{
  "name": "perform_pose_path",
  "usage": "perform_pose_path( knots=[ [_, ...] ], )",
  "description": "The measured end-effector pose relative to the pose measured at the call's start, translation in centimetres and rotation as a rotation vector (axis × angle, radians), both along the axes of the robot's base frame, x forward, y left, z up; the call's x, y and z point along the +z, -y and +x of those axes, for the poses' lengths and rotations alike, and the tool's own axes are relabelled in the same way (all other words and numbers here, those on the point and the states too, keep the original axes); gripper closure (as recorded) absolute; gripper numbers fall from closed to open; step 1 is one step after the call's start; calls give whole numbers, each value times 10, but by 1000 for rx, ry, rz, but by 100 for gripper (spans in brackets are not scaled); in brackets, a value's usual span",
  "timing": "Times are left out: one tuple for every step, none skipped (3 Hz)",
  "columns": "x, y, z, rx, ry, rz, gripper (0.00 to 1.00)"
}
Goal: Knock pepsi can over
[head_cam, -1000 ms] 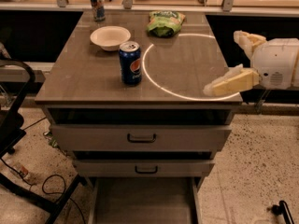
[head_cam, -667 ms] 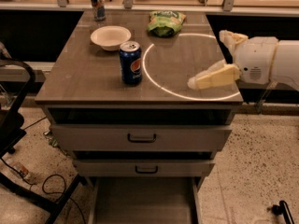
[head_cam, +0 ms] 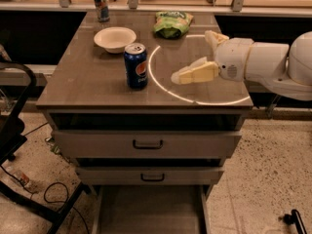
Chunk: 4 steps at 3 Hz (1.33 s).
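The pepsi can [head_cam: 135,66] is dark blue with a red-white-blue logo and a silver top. It stands upright on the grey-brown table [head_cam: 87,84], left of centre. My gripper [head_cam: 191,56] comes in from the right on a white arm and hovers over the table's right half. It is to the right of the can and clear of it. Its cream fingers [head_cam: 195,73] are spread apart and hold nothing; the lower one points left towards the can.
A white bowl [head_cam: 115,38] sits just behind the can. A green snack bag [head_cam: 171,23] lies at the back centre. A slim blue-and-silver can [head_cam: 101,3] stands at the back left. Drawers [head_cam: 146,143] are below the tabletop. A black chair frame [head_cam: 14,130] stands at the left.
My gripper has moved left over the table, from its right edge towards the can. The can has not moved.
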<state>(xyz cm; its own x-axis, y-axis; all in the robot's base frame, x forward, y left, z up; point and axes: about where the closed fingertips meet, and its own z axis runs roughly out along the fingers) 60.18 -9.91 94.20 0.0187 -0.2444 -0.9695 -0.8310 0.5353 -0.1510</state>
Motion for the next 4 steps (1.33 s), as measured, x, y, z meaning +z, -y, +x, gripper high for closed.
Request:
perform_pose_path(
  knots=[
    [-9,-22,12,17,11,41,0],
    [-16,-60,15,66,9,80,0],
    [-25,-92,16,104,-3,83,0],
    [-33,-111,20,121,-6,90,0]
  ],
)
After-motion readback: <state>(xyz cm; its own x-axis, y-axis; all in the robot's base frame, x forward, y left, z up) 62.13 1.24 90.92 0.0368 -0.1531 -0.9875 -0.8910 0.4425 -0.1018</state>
